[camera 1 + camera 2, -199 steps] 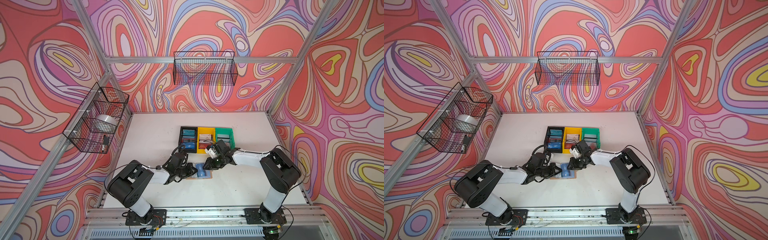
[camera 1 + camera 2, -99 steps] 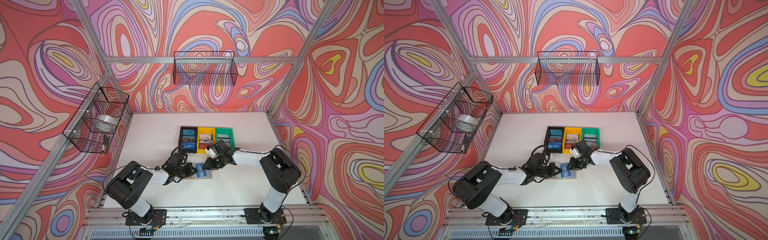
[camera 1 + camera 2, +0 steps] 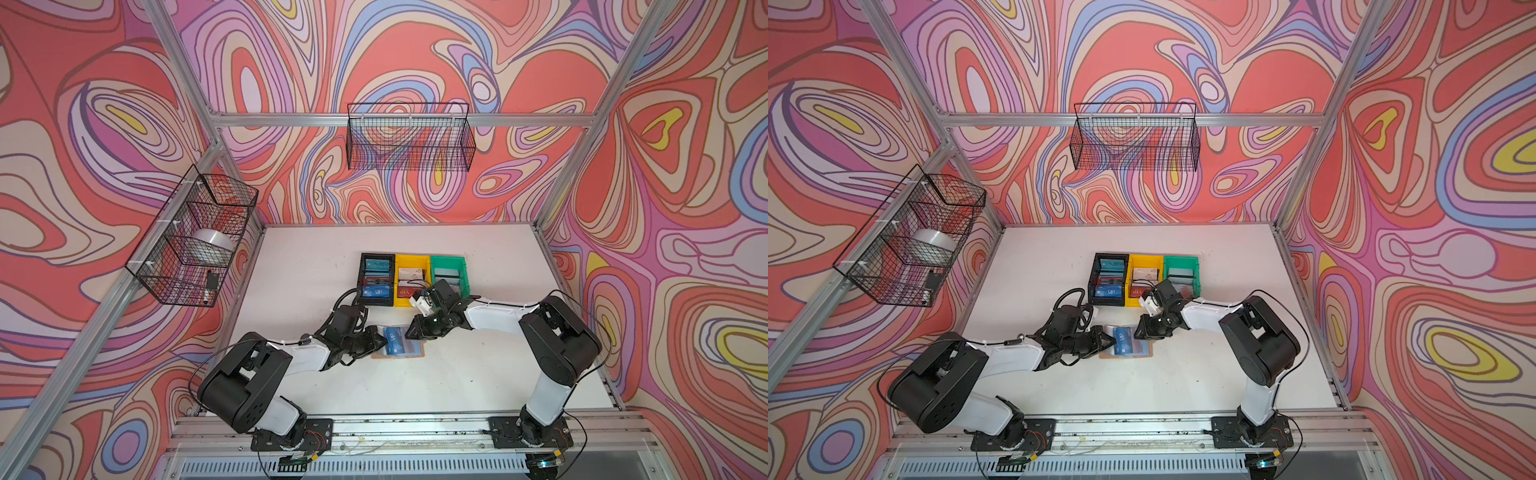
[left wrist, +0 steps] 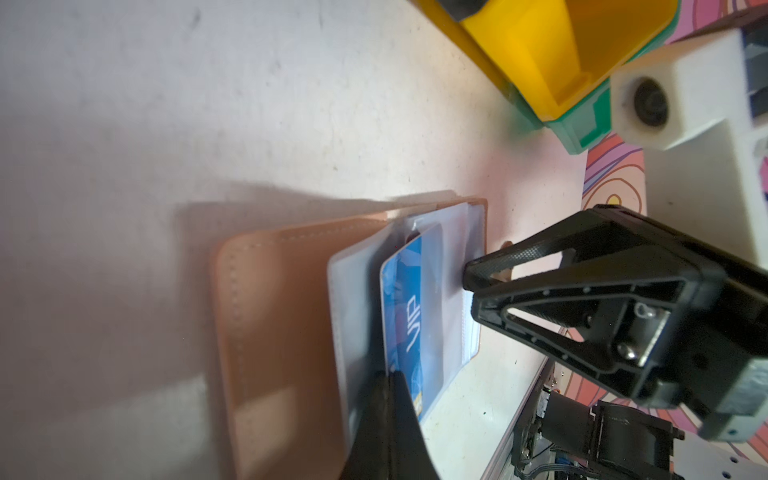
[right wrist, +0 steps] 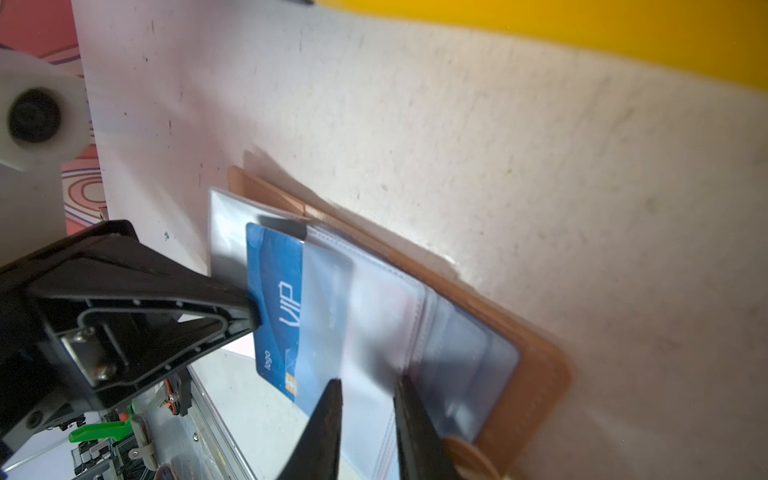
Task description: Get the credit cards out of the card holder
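Note:
The tan card holder (image 3: pixel 417 354) (image 3: pixel 1144 354) lies open on the table's middle, its clear sleeve pages facing up. A blue "VIP" credit card (image 3: pixel 394 338) (image 4: pixel 405 311) (image 5: pixel 274 299) sticks partway out of a sleeve toward the left. My left gripper (image 3: pixel 384 340) (image 4: pixel 388 376) is shut on that card's free edge. From the right, my right gripper (image 3: pixel 409 334) (image 5: pixel 368 380) has its jaws a little apart, with both tips down on the clear sleeve over the holder's right half (image 5: pixel 536 374). The other credit cards are in the bins behind the holder.
Behind the holder stand a black bin (image 3: pixel 376 274), a yellow bin (image 3: pixel 411 280) and a green bin (image 3: pixel 449 270) in a row, with cards in them. Wire baskets hang on the left wall (image 3: pixel 191 232) and the back wall (image 3: pixel 409 137).

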